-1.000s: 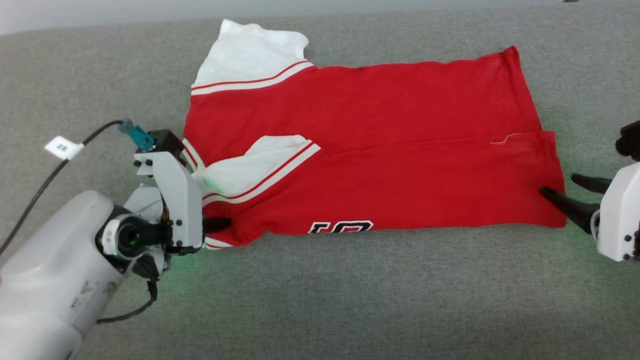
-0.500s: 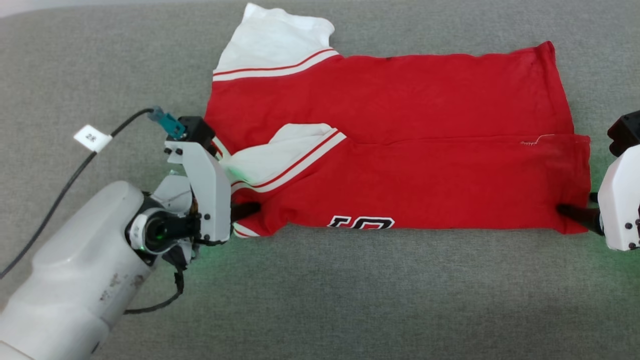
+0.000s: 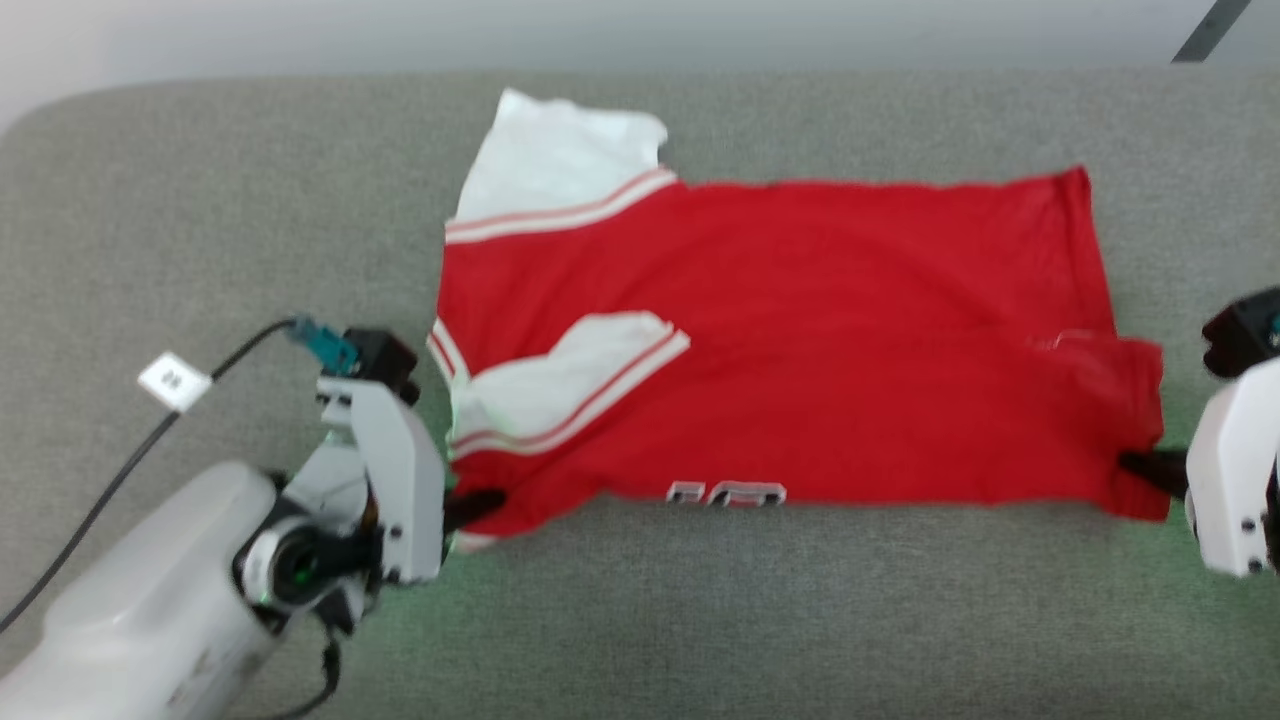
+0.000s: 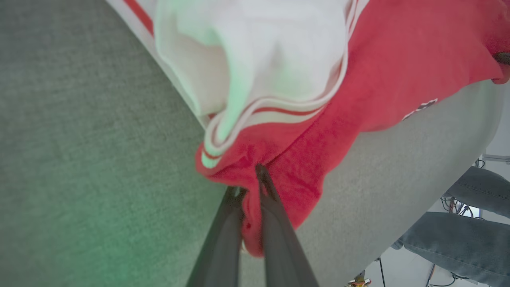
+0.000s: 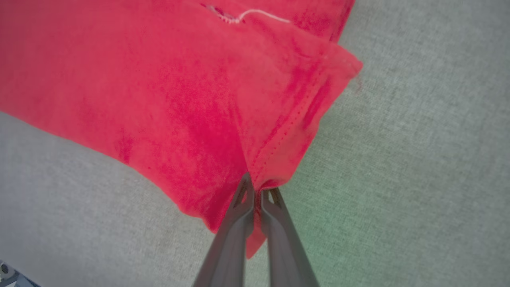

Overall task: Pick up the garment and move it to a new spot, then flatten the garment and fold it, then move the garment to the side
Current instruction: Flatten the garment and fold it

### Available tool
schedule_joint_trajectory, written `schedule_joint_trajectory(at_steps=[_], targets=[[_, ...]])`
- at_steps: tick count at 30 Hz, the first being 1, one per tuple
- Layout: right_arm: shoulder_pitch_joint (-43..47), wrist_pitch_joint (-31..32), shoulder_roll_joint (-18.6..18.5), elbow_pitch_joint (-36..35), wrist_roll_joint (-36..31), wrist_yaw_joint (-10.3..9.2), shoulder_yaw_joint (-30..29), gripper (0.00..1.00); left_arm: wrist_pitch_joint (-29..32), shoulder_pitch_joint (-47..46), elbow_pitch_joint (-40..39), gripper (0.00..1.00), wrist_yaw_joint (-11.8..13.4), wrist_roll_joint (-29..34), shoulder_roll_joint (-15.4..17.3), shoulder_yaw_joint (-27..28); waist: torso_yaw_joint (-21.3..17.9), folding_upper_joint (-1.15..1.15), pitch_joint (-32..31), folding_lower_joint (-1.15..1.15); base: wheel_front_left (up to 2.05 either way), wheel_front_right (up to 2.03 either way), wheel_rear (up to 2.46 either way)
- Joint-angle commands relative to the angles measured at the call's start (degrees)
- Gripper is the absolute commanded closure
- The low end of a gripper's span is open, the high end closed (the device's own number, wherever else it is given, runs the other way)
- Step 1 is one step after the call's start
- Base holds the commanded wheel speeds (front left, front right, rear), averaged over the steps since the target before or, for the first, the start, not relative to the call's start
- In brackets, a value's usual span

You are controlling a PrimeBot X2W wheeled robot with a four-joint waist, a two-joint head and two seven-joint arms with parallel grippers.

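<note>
The garment (image 3: 800, 330), a red jersey with white sleeves and striped trim, lies folded lengthwise on the grey cushion (image 3: 700, 610). Black-and-white lettering peeks out at its near fold. My left gripper (image 3: 480, 502) is shut on the garment's near left corner by the collar; in the left wrist view the dark fingers (image 4: 271, 199) pinch bunched red cloth (image 4: 303, 167). At the near right hem corner my right gripper (image 3: 1140, 465) is shut on the fabric; the right wrist view has its fingertips (image 5: 244, 191) closed on the stitched hem (image 5: 287, 131). Both held corners are raised a little.
The grey cushion extends around the garment, with open room in front and to the left. A black cable with a white tag (image 3: 172, 380) runs to my left wrist. A person's legs in jeans (image 4: 466, 239) are beyond the cushion edge in the left wrist view.
My right gripper has shut on the hem corner, where it stood open a second ago. The head camera has shifted, and the near edge of the garment has started to lift.
</note>
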Motion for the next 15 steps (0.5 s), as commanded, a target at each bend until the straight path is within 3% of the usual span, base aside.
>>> schedule_joint_trajectory(at_steps=[1, 8, 13, 14, 15], targets=[[1.5, -0.2, -0.6, -0.7, 0.7, -0.02, -0.2, 1.0, 0.2, 1.5, -1.2, 1.0, 0.5, -0.3, 0.9, 0.0, -0.2, 0.0, -1.6, 0.0, 0.0, 0.0, 0.0], [10.1, 1.0, -4.9, -7.6, 1.8, -0.03, -2.6, 1.0, 0.3, 8.5, -14.5, 1.0, 4.4, -2.2, 7.7, 0.5, -0.5, 0.0, -2.9, 0.0, 0.0, 0.0, 0.0], [15.4, 0.5, -5.1, -10.7, 1.7, -0.03, -6.7, 0.97, -1.6, 12.4, -19.8, 1.0, 6.8, -2.9, 10.3, 1.4, -0.6, 0.0, -3.1, 0.0, 0.0, 0.0, 0.0], [16.0, 0.2, -4.7, -11.1, 1.4, -0.03, -7.7, 0.68, -2.3, 12.8, -20.4, 1.0, 7.1, -3.1, 10.4, 1.8, -0.6, 0.0, -3.1, 0.0, 0.0, 0.0, 0.0], [16.6, -0.3, -4.2, -11.5, 1.2, -0.03, -8.7, 0.48, -2.9, 13.2, -20.9, 0.9, 7.4, -3.2, 10.6, 2.2, -0.6, 0.0, -3.2, 0.0, 0.0, 0.0, 0.0]])
